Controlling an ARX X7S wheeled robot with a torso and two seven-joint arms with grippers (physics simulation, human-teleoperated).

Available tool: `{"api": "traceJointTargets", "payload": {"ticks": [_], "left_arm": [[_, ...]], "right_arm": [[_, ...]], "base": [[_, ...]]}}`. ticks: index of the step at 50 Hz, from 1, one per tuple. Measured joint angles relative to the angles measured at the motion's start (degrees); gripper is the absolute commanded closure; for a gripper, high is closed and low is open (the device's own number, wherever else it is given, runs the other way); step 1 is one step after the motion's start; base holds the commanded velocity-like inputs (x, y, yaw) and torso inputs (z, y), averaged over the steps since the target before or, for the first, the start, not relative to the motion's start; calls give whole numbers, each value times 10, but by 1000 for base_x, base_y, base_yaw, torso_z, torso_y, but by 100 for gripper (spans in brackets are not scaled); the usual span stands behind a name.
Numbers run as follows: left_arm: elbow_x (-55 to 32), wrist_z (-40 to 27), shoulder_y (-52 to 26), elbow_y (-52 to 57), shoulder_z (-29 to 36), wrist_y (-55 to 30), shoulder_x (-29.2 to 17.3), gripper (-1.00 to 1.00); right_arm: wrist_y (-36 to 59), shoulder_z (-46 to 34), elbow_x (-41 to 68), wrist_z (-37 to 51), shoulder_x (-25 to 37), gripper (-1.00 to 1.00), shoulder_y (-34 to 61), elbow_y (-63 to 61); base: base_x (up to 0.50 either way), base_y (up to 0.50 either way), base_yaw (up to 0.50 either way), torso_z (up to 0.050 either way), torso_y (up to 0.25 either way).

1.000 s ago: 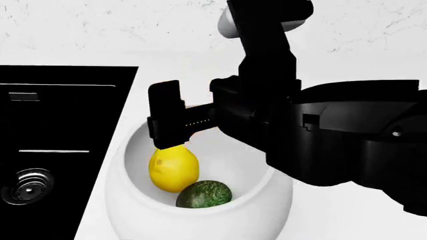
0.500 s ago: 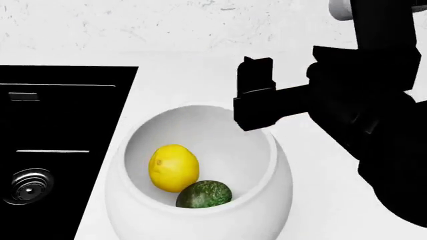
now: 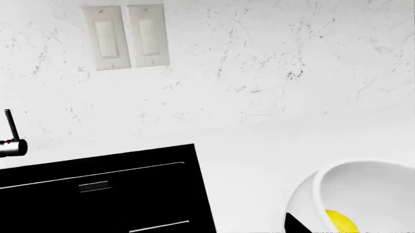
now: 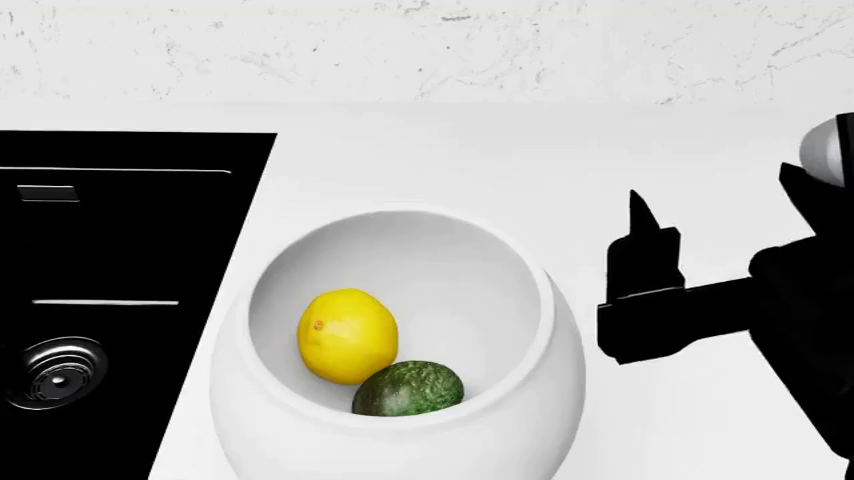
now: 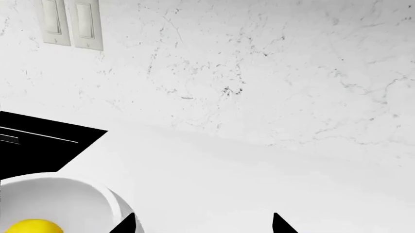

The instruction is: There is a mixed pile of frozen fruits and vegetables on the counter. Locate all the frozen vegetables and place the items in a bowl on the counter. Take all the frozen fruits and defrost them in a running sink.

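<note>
From my head camera, the white bowl [image 4: 400, 420] sits on the white counter [image 4: 534, 160] at about 6 o'clock, just beside the black sink [image 4: 120, 300], which fills the 9 o'clock side. Inside the bowl lie the yellow lemon [image 4: 347, 335] and the dark green bumpy oval [image 4: 408, 389], touching each other, the green one nearer me. One round steel drain [image 4: 54, 373] shows in the sink basin. My right gripper [image 4: 647, 300] hangs over bare counter at 3 o'clock, beside the bowl and clear of its rim, with nothing in it (from this angle I see only a dark block with one pointed finger [image 4: 641, 215] rising from it, so this view does not settle the gap). My left gripper is out of this view.

My left wrist camera looks across the counter [image 3: 259, 155] to the marbled wall [image 3: 272, 63], where two pale switch plates [image 3: 126, 36] hang side by side. The sink [image 3: 104, 194] and part of the dark tap [image 3: 11, 138] show, and so does the bowl [image 3: 311, 194] with the lemon [image 3: 341, 222] in it. Only one of my left fingertips can be made out, so I cannot tell how they stand.

My right wrist camera shows two dark fingertips [image 5: 128, 224] well apart, empty counter [image 5: 227, 179] between them. The bowl [image 5: 97, 199] and a slice of the lemon [image 5: 32, 226] lie to one side, with a corner of the sink [image 5: 39, 145] beyond and the switch plates [image 5: 71, 22] on the wall [image 5: 272, 68].
</note>
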Motion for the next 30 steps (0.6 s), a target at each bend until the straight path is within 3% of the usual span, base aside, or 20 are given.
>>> {"api": "traceJointTargets", "payload": {"ticks": [13, 30], "left_arm": [[-20, -1, -24, -1, -7, -41, -10, -100], [-162, -12, -172, -20, -70, -195, -32, -100]], "right_arm": [[-25, 14, -10, -6, 44, -100, -19, -8], [120, 68, 72, -4, 73, -100, 137, 17]], "base": [[0, 0, 0, 0, 0], [0, 0, 0, 0, 0]]}}
